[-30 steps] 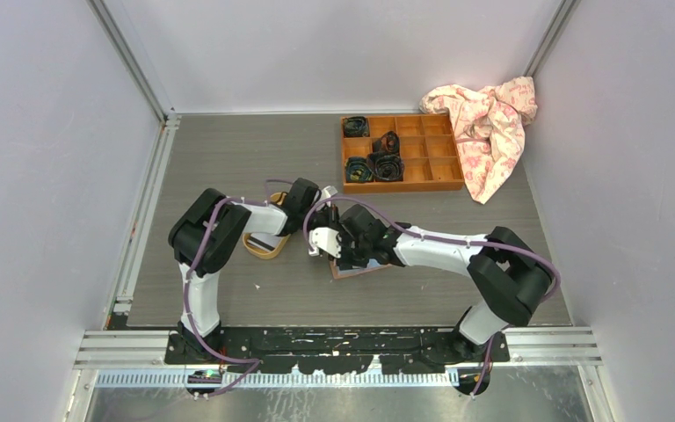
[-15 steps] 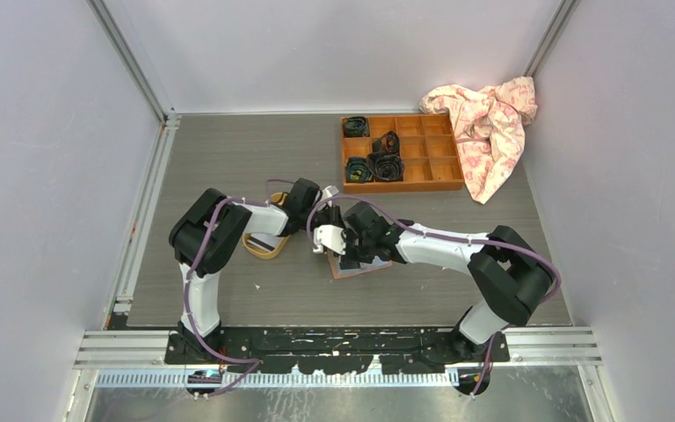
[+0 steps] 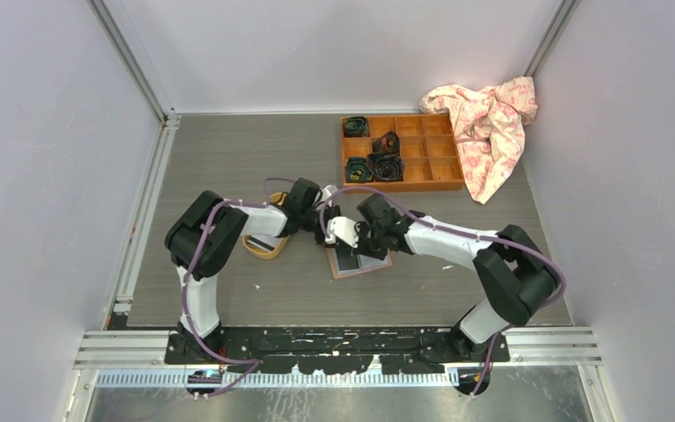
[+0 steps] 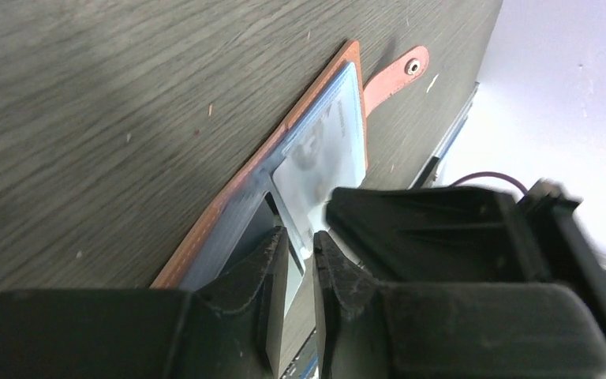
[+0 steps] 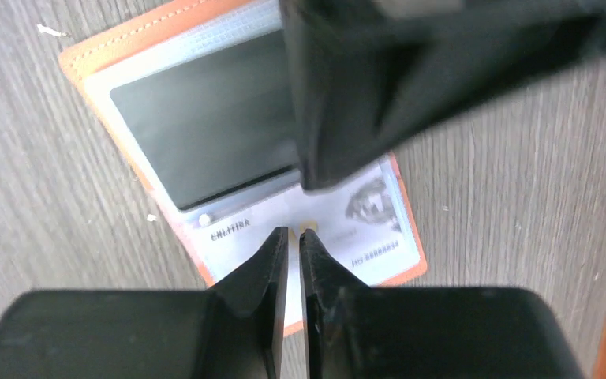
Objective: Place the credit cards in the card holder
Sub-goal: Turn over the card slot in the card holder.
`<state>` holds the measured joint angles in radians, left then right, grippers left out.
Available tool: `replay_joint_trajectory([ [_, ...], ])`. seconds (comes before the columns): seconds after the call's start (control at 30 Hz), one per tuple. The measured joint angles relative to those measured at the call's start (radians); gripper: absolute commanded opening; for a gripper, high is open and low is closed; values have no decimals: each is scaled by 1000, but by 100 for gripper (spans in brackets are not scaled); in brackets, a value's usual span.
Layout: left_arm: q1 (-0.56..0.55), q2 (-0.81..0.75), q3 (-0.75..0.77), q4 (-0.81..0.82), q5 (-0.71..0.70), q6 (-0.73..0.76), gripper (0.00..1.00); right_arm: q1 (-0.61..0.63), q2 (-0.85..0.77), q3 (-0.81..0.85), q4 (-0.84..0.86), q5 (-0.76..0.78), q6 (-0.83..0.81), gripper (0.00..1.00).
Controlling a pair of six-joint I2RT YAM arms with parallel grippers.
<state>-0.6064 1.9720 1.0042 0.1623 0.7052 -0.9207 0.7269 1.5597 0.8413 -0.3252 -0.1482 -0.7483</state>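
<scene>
Got the card holder lying open and flat on the table, just ahead of the arms. Can make out a black card in one clear pocket and a white card in the next. Seeing the right gripper pinched almost together right over the white one, nothing visible between. Can't tell about any clamping by the left gripper, fingers a sliver apart at the pocket edge. Off left, yellow tray; further back, wooden box and pink cloth.
</scene>
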Motion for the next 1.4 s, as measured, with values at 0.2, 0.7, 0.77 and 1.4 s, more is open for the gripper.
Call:
replay_joint_trajectory([
  [0.2, -2, -126, -66, -46, -89, 72, 21, -191, -151, 3, -69, -282, 89, 29],
  [0.7, -64, -887, -509, 146, -346, 408, 99, -457, -173, 17, -21, -734, 496, 41],
  [0.77, -60, -956, -597, 190, -421, 415, 96, -456, -135, 31, -47, -721, 501, 41],
  [1.4, -58, -1208, -866, 276, -645, 451, 78, -478, 262, 278, -354, -594, 501, 41],
])
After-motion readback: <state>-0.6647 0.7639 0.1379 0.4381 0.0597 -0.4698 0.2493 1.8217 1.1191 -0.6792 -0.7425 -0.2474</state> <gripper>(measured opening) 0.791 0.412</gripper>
